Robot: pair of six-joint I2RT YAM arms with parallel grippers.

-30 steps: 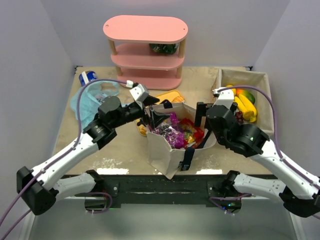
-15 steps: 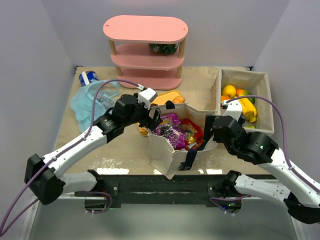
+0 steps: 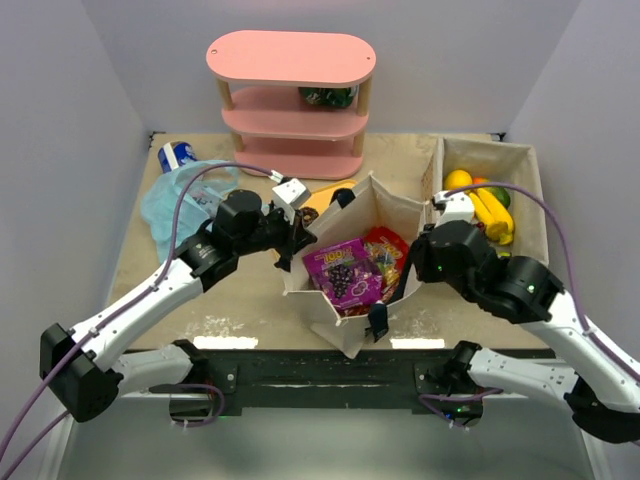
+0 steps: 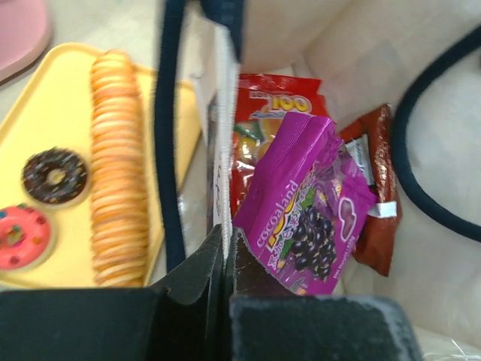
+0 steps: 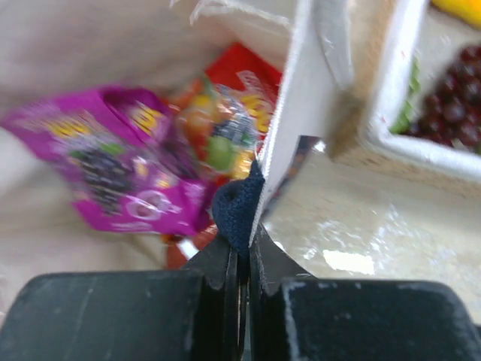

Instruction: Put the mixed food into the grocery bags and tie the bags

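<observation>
Purple snack packet [image 3: 343, 272] lies face up inside the cream cloth bag [image 3: 325, 312], with a red packet [image 3: 386, 247] beside it (partly under it). The bag stands on the table [image 3: 230, 300], towards the middle of its near edge. The left gripper [image 3: 297, 239] is pressed together on the bag's left wall. The right gripper [image 3: 412, 268] pinches the right wall and a navy handle [image 5: 234, 214]. A light-blue plastic bag [image 3: 178, 205] lies by the table's left edge. Bananas [image 3: 490, 213] sit in the basket [image 3: 528, 170] at the far right corner.
</observation>
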